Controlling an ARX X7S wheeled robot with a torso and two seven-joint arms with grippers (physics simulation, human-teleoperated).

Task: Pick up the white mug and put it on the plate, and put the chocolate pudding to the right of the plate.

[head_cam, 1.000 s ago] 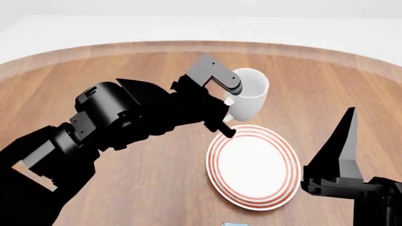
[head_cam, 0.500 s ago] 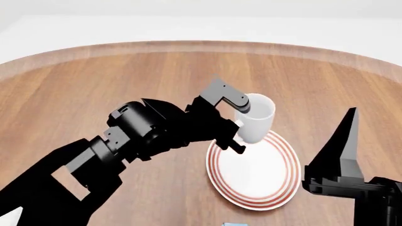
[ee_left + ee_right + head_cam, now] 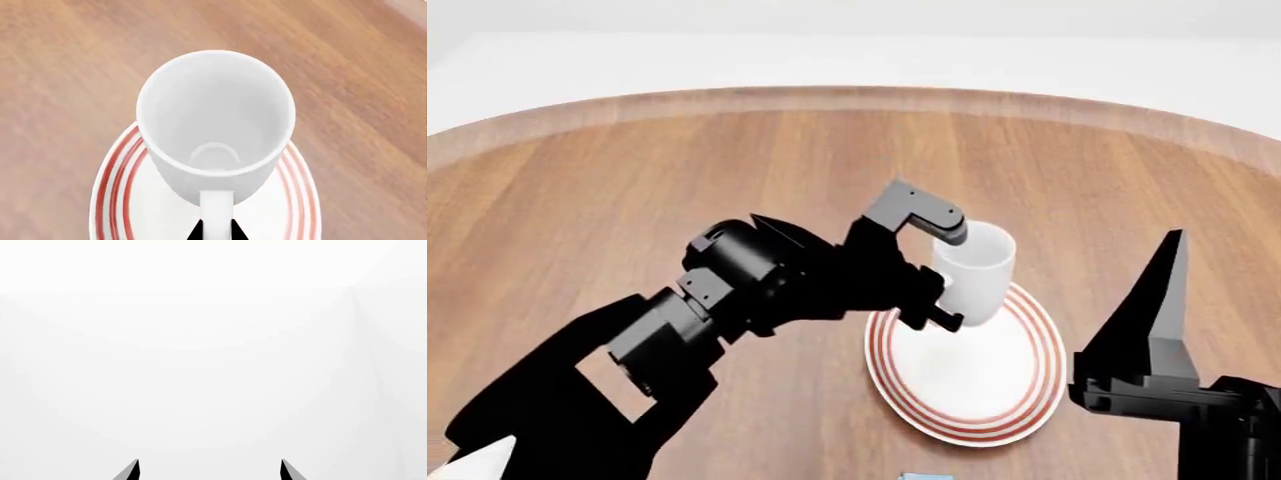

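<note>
Left wrist view: left gripper (image 3: 217,232) jaws clenched on white mug (image 3: 215,120) handle, mug over the plate (image 3: 113,180).
Head view: mug above plate's far rim; placing step; next, lower and release.
Right wrist view: right gripper (image 3: 209,471) jaws spread, empty.

White mug (image 3: 978,272) seemingly above plate (image 3: 1014,395)

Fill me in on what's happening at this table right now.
The left gripper holds the white mug by its handle, upright, over the far part of the plate; whether its base touches the plate cannot be told. The right gripper is open and idle, pointing away from the wooden table. Only a blue corner of the chocolate pudding shows at the head view's bottom edge, so that step is not done.
</note>
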